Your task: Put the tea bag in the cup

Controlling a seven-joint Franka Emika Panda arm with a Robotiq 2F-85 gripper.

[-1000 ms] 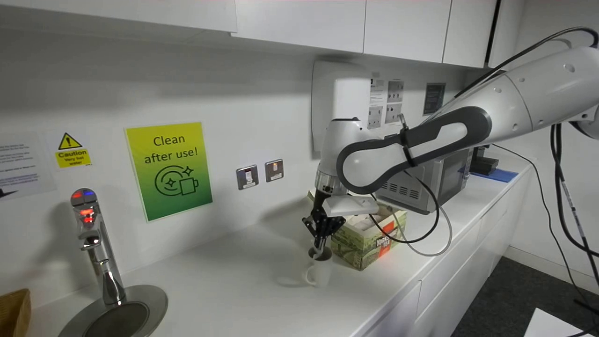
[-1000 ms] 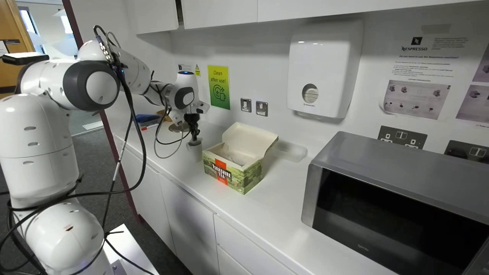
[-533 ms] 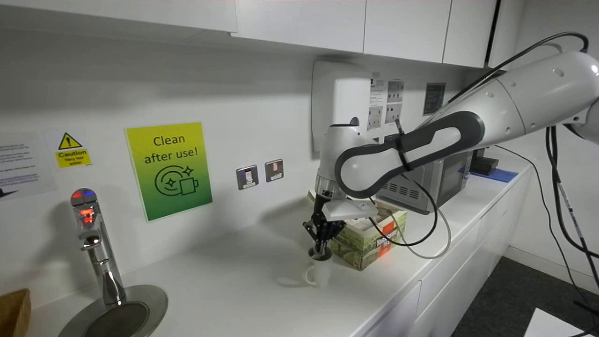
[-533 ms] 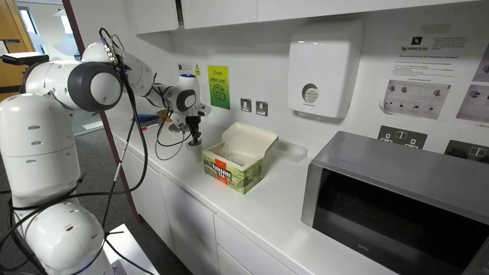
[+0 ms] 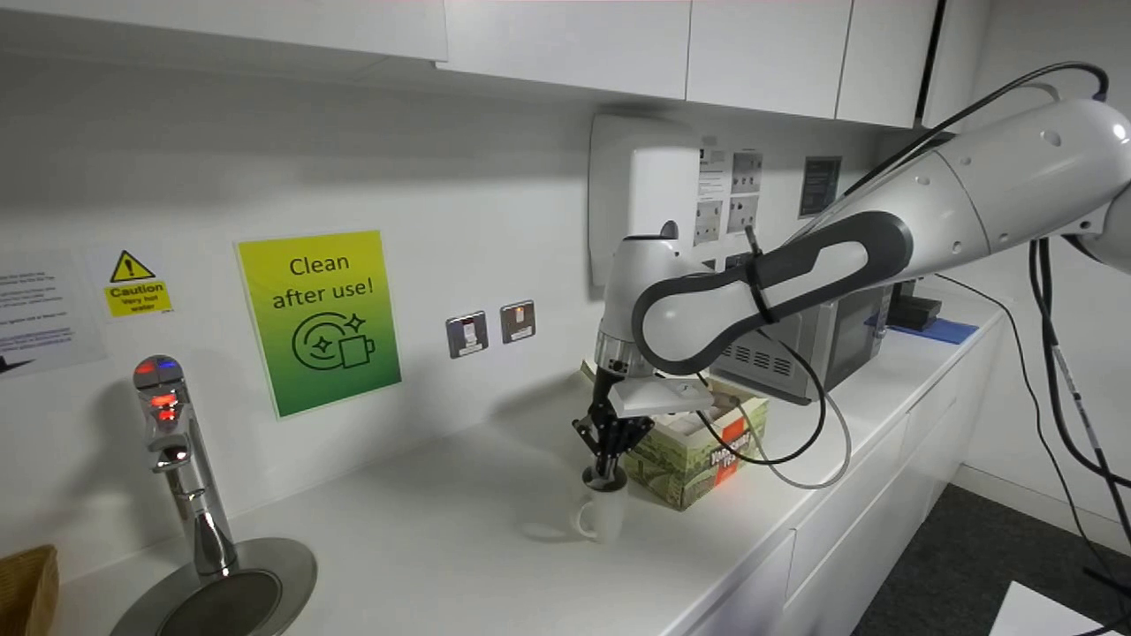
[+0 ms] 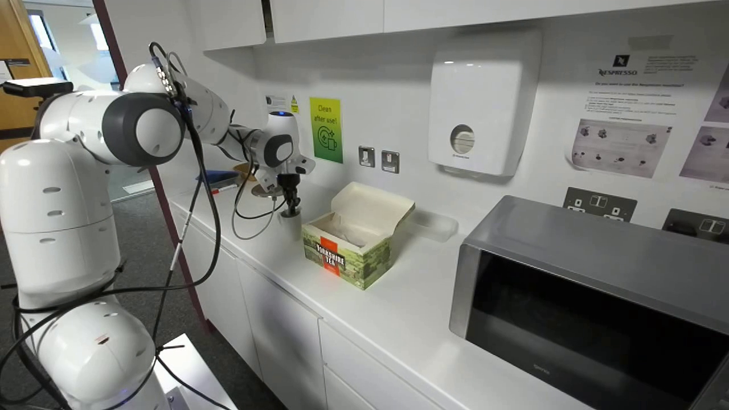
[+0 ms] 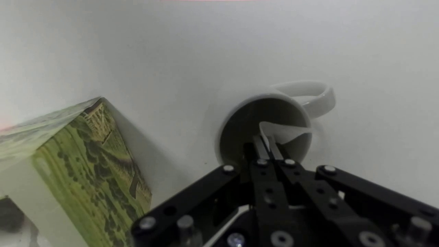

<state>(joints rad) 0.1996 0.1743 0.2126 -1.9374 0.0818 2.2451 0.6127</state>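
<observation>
Claw (image 7: pixel 269 149) narrow, pointing down, tips pinched on the tea bag (image 7: pixel 288 133). Bag pale and folded, jutting forward and to the right of the tips in the wrist view; one corner overlaps the rim of the cup (image 7: pixel 260 109) there, contact cannot be told. Cup upright on the counter (image 5: pixel 424 548), directly below the claw; in both exterior views the tips reach down into its mouth. How deep: hidden by the wall. Handle (image 7: pixel 324 103) ahead and right of the tips, wrist view. Box (image 6: pixel 356 262), lid raised, left of the claw in the wrist view, near the cup. Microwave (image 6: pixel 592 296) well apart from the claw, box between.
</observation>
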